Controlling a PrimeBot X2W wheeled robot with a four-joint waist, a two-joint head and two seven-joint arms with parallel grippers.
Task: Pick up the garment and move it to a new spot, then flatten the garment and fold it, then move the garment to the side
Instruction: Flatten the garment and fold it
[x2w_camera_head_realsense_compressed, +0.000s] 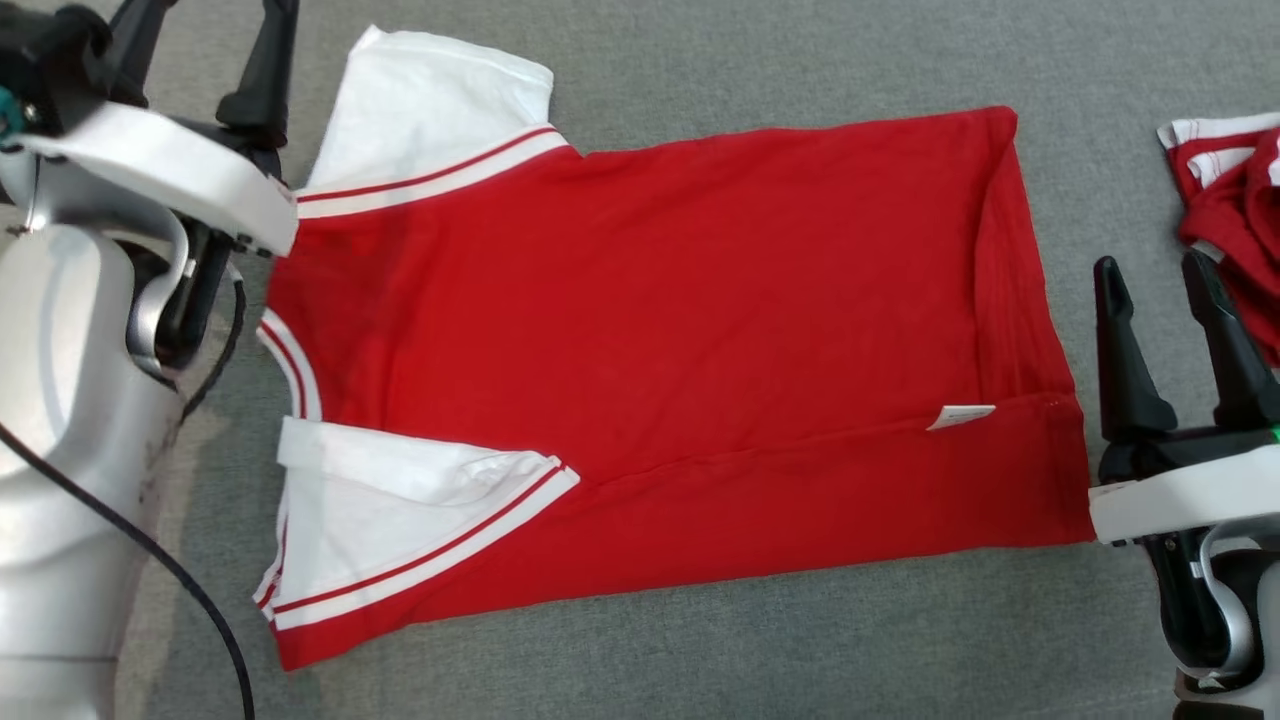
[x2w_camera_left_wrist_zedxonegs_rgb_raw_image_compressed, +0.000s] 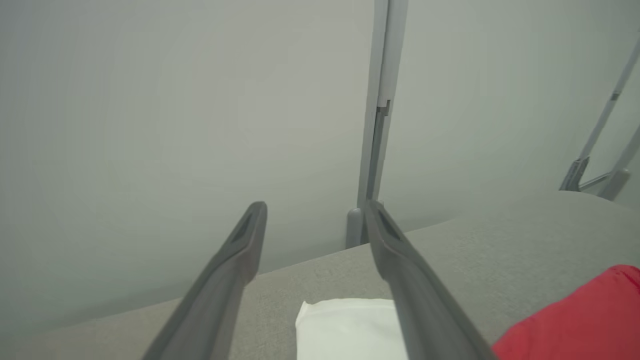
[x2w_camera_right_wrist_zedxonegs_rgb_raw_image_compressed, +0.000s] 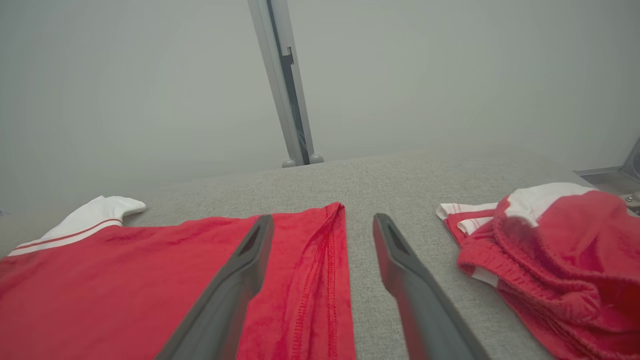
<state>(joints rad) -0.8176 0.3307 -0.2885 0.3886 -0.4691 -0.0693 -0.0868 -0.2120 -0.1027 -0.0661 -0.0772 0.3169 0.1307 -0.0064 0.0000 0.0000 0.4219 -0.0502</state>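
Garments x2: 1 red tee (x2w_camera_head_realsense_compressed: 650, 330) spread, 1 crumpled heap (x2w_camera_head_realsense_compressed: 1235, 210); L gripper (x2w_camera_left_wrist_zedxonegs_rgb_raw_image_compressed: 315, 206), R gripper (x2w_camera_head_realsense_compressed: 1150, 265) jaws wide, empty.

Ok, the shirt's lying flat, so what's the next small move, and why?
Probably move the open left gripper to the far sleeve and the open right gripper to the far hem corner, then pinch. The shirt has its near side seemingly folded in already; the far side lies unfolded.

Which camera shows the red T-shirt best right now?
Head view: nearly the whole red T-shirt lies spread out. Left wrist view catches one white sleeve and a red corner; right wrist view, the hem end.
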